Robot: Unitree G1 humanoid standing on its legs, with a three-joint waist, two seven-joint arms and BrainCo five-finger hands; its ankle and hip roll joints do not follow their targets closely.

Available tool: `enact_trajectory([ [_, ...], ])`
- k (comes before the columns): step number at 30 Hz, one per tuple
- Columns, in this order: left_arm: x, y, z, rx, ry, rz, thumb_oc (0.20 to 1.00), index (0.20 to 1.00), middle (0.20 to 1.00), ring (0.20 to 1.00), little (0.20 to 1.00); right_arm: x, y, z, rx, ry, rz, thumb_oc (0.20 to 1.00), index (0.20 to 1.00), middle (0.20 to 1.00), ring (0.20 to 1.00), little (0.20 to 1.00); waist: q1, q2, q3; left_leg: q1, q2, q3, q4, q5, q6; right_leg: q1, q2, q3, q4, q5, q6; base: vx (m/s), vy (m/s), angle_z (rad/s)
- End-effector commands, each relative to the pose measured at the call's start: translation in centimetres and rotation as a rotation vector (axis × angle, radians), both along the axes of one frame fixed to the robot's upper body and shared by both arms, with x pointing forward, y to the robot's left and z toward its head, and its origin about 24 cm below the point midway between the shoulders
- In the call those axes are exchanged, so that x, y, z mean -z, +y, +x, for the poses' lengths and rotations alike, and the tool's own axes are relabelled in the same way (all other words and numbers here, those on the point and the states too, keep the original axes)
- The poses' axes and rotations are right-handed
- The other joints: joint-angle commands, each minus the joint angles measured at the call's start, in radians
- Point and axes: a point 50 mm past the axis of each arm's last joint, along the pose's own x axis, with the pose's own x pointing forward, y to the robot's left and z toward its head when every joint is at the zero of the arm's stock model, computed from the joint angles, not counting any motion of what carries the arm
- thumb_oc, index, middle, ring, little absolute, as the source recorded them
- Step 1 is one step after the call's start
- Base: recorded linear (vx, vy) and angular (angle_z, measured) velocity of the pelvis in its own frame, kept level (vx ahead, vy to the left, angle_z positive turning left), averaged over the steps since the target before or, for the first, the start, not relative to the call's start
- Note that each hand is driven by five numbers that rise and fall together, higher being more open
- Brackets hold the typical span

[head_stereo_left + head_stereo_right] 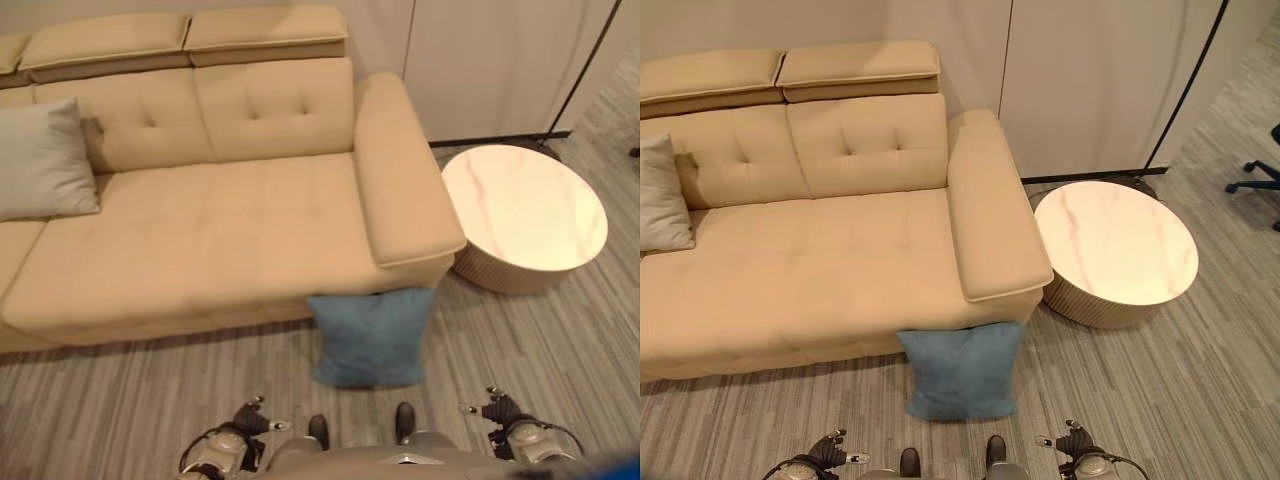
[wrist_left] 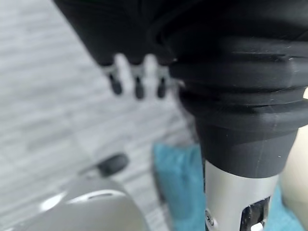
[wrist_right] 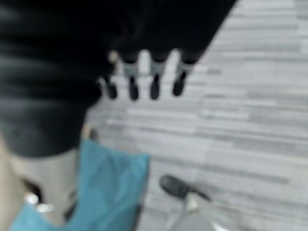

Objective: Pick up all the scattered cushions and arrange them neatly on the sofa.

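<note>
A blue cushion (image 1: 370,338) stands on the floor, leaning against the front of the beige sofa (image 1: 230,240) below its right armrest. A pale grey cushion (image 1: 42,162) rests upright against the sofa's backrest at the left. My left hand (image 2: 137,84) hangs low by my side, fingers relaxed and holding nothing, with the blue cushion (image 2: 178,183) off to its side. On the other side my right hand (image 3: 154,84) also hangs, its fingers straight and empty, with the blue cushion (image 3: 110,183) in its view. Both hands sit at the bottom edge of the head views, short of the cushion.
A round marble-topped side table (image 1: 525,215) stands on the striped grey floor just right of the sofa's armrest (image 1: 400,170). White wall panels and a thin black pole (image 1: 580,70) are behind it. An office chair's base (image 1: 1260,175) is at the far right.
</note>
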Motion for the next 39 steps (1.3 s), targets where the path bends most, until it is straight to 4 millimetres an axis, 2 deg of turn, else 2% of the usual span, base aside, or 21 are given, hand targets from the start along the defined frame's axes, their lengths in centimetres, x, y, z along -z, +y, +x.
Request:
enact_trajectory([
  [1, -0.9, 0.4, 2.4, -0.008, -0.092, 0.021, 1.000, 1.000, 1.000, 1.000, 1.000, -0.6, -0.9, 0.7, -0.021, -0.032, -0.041, 1.000, 1.000, 1.000, 1.000, 1.000, -0.007, -0.063, 0.003, -0.025, -0.073, -0.020, 0.010, -0.020, -0.029, -0.003, -0.043, -0.009, 0.050, 0.030, 0.079, 0.01, -0.082, 0.28],
  [5, -3.0, 0.1, 6.8, -0.047, -0.262, 0.007, 1.000, 1.000, 1.000, 1.000, 1.000, -1.8, -1.5, 3.0, 0.002, -0.132, -0.070, 1.000, 1.000, 1.000, 1.000, 1.000, -0.017, -0.062, 0.071, -0.105, -0.058, -0.033, 0.045, -0.009, -0.036, -0.085, -0.046, -0.035, 0.104, 0.017, 0.065, -0.16, -0.090, 0.18],
  [6, -5.1, 0.1, 10.1, -0.086, -0.401, 0.004, 1.000, 1.000, 1.000, 1.000, 1.000, -3.2, -2.0, 5.5, 0.020, -0.230, -0.096, 1.000, 1.000, 1.000, 1.000, 1.000, -0.021, -0.062, 0.125, -0.196, -0.051, -0.040, 0.098, -0.005, -0.037, -0.178, -0.054, -0.041, 0.163, 0.018, 0.055, -0.29, -0.064, 0.21],
  [7, -5.1, 0.1, 10.2, -0.086, -0.401, 0.004, 1.000, 1.000, 1.000, 1.000, 1.000, -3.2, -2.0, 5.6, 0.020, -0.231, -0.096, 1.000, 1.000, 1.000, 1.000, 1.000, -0.022, -0.062, 0.123, -0.202, -0.051, -0.041, 0.101, -0.006, -0.037, -0.183, -0.055, -0.041, 0.166, 0.017, 0.055, -0.29, -0.051, 0.14],
  [9, -7.7, 0.0, 13.6, -0.136, -0.548, -0.007, 1.000, 1.000, 1.000, 1.000, 1.000, -5.2, -2.0, 8.7, 0.040, -0.358, -0.107, 1.000, 1.000, 1.000, 1.000, 1.000, -0.027, -0.056, 0.165, -0.306, -0.049, -0.044, 0.154, 0.000, -0.036, -0.294, -0.059, -0.044, 0.226, 0.020, 0.046, -0.21, -0.020, 0.02],
  [10, -9.2, -0.1, 15.2, -0.144, -0.620, -0.009, 1.000, 1.000, 1.000, 1.000, 1.000, -6.3, -2.0, 10.2, 0.048, -0.419, -0.111, 1.000, 1.000, 1.000, 1.000, 1.000, -0.030, -0.051, 0.171, -0.366, -0.053, -0.041, 0.188, -0.002, -0.034, -0.347, -0.062, -0.045, 0.251, 0.016, 0.041, -0.27, -0.011, 0.05],
  [11, -12.0, 0.0, 17.9, -0.169, -0.744, -0.013, 1.000, 1.000, 1.000, 1.000, 1.000, -8.8, -2.0, 13.3, 0.066, -0.549, -0.113, 1.000, 1.000, 1.000, 1.000, 1.000, -0.037, -0.045, 0.189, -0.473, -0.047, -0.038, 0.240, 0.000, -0.034, -0.448, -0.069, -0.045, 0.296, 0.014, 0.036, -0.19, -0.002, 0.10],
  [12, -12.0, 0.0, 17.9, -0.169, -0.745, -0.013, 1.000, 1.000, 1.000, 1.000, 1.000, -8.8, -2.0, 13.3, 0.066, -0.550, -0.113, 1.000, 1.000, 1.000, 1.000, 1.000, -0.037, -0.045, 0.187, -0.477, -0.047, -0.038, 0.242, 0.000, -0.033, -0.451, -0.069, -0.045, 0.297, 0.014, 0.036, -0.15, 0.001, 0.13],
  [13, -14.5, 0.0, 20.0, -0.186, -0.843, -0.022, 1.000, 1.000, 1.000, 1.000, 1.000, -11.3, -1.8, 15.9, 0.082, -0.664, -0.112, 1.000, 1.000, 1.000, 1.000, 1.000, -0.042, -0.034, 0.202, -0.559, -0.032, -0.044, 0.289, -0.030, -0.040, -0.539, -0.072, -0.031, 0.349, -0.018, 0.042, -0.04, 0.000, 0.04],
  [14, -14.5, 0.0, 20.0, -0.186, -0.844, -0.022, 1.000, 1.000, 1.000, 1.000, 1.000, -11.4, -1.8, 15.9, 0.082, -0.665, -0.112, 1.000, 1.000, 1.000, 1.000, 1.000, -0.042, -0.033, 0.199, -0.565, -0.032, -0.044, 0.292, -0.031, -0.040, -0.544, -0.072, -0.031, 0.352, -0.019, 0.042, -0.09, -0.001, -0.05],
  [16, -17.5, -0.1, 22.2, -0.198, -0.944, -0.022, 1.000, 1.000, 1.000, 1.000, 1.000, -14.4, -1.4, 18.7, 0.099, -0.792, -0.103, 1.000, 1.000, 1.000, 1.000, 1.000, -0.051, -0.024, 0.211, -0.677, -0.023, -0.043, 0.344, -0.034, -0.039, -0.656, -0.079, -0.022, 0.409, -0.025, 0.040, -0.12, 0.010, -0.06],
  [17, -20.1, -0.2, 23.9, -0.196, -1.023, -0.010, 1.000, 1.000, 1.000, 1.000, 1.000, -17.7, -1.3, 21.0, 0.119, -0.910, -0.104, 1.000, 1.000, 1.000, 1.000, 1.000, -0.059, -0.014, 0.214, -0.784, -0.015, -0.047, 0.393, -0.038, -0.039, -0.759, -0.087, -0.009, 0.457, -0.033, 0.039, -0.13, 0.025, -0.05],
  [18, -21.7, -0.1, 24.7, -0.201, -1.069, -0.002, 1.000, 1.000, 1.000, 1.000, 1.000, -19.1, -1.2, 22.0, 0.130, -0.959, -0.099, 1.000, 1.000, 1.000, 1.000, 1.000, -0.064, -0.007, 0.214, -0.841, -0.013, -0.050, 0.417, -0.041, -0.039, -0.820, -0.088, -0.003, 0.493, -0.038, 0.040, -0.09, 0.016, -0.11],
  [19, -21.8, -0.1, 24.8, -0.202, -1.072, -0.003, 1.000, 1.000, 1.000, 1.000, 1.000, -19.2, -1.1, 22.1, 0.130, -0.961, -0.099, 1.000, 1.000, 1.000, 1.000, 1.000, -0.064, -0.007, 0.209, -0.852, -0.014, -0.050, 0.422, -0.042, -0.039, -0.831, -0.089, -0.002, 0.498, -0.040, 0.040, -0.03, 0.025, -0.05],
  [21, -24.2, 0.1, 25.9, -0.186, -1.136, 0.027, 1.000, 1.000, 1.000, 1.000, 1.000, -22.3, -1.0, 23.6, 0.124, -1.063, -0.105, 1.000, 1.000, 1.000, 1.000, 1.000, -0.069, 0.004, 0.205, -0.942, -0.007, -0.050, 0.467, -0.052, -0.039, -0.922, -0.098, 0.018, 0.546, -0.052, 0.037, 0.01, 0.012, 0.08],
  [22, -26.9, 0.2, 26.9, -0.188, -1.211, 0.052, 1.000, 1.000, 1.000, 1.000, 1.000, -25.1, -0.7, 24.8, 0.120, -1.151, -0.114, 1.000, 1.000, 1.000, 1.000, 1.000, -0.073, 0.012, 0.205, -1.029, -0.008, -0.055, 0.507, -0.064, -0.036, -1.008, -0.102, 0.033, 0.595, -0.063, 0.039, 0.02, -0.003, 0.04],
  [23, -27.0, 0.2, 27.0, -0.189, -1.213, 0.052, 1.000, 1.000, 1.000, 1.000, 1.000, -25.2, -0.7, 24.9, 0.119, -1.153, -0.114, 1.000, 1.000, 1.000, 1.000, 1.000, -0.073, 0.013, 0.200, -1.039, -0.008, -0.055, 0.513, -0.066, -0.035, -1.018, -0.102, 0.034, 0.600, -0.064, 0.039, 0.01, -0.002, -0.03],
  [25, -30.6, 0.3, 28.1, -0.205, -1.309, 0.096, 1.000, 1.000, 1.000, 1.000, 1.000, -29.1, -0.1, 26.3, 0.106, -1.266, -0.131, 1.000, 1.000, 1.000, 1.000, 1.000, -0.076, 0.017, 0.197, -1.156, -0.015, -0.056, 0.602, -0.095, -0.023, -1.129, -0.099, 0.053, 0.674, -0.087, 0.034, 0.00, 0.001, -0.02],
  [26, -30.7, 0.3, 28.1, -0.205, -1.311, 0.096, 1.000, 1.000, 1.000, 1.000, 1.000, -29.2, -0.1, 26.3, 0.106, -1.268, -0.131, 1.000, 1.000, 1.000, 1.000, 1.000, -0.076, 0.018, 0.192, -1.168, -0.015, -0.056, 0.609, -0.097, -0.023, -1.140, -0.100, 0.055, 0.680, -0.089, 0.034, 0.00, 0.000, 0.00],
  [27, -32.6, 0.1, 28.6, -0.212, -1.355, 0.109, 1.000, 1.000, 1.000, 1.000, 1.000, -31.3, 0.3, 26.9, 0.108, -1.325, -0.138, 1.000, 1.000, 1.000, 1.000, 1.000, -0.075, 0.021, 0.199, -1.234, -0.022, -0.056, 0.677, -0.115, -0.015, -1.207, -0.097, 0.069, 0.744, -0.106, 0.031, 0.00, 0.000, 0.00],
  [39, -40.3, -0.9, 29.6, -0.205, -1.541, 0.054, 1.000, 1.000, 1.000, 1.000, 1.000, -39.4, 2.3, 28.4, 0.027, -1.496, -0.213, 1.000, 1.000, 1.000, 1.000, 1.000, -0.066, 0.028, 0.218, -1.550, -0.024, -0.054, 0.953, -0.193, 0.000, -1.508, -0.112, 0.110, 0.980, -0.163, 0.025, 0.05, -0.009, -0.01],
])
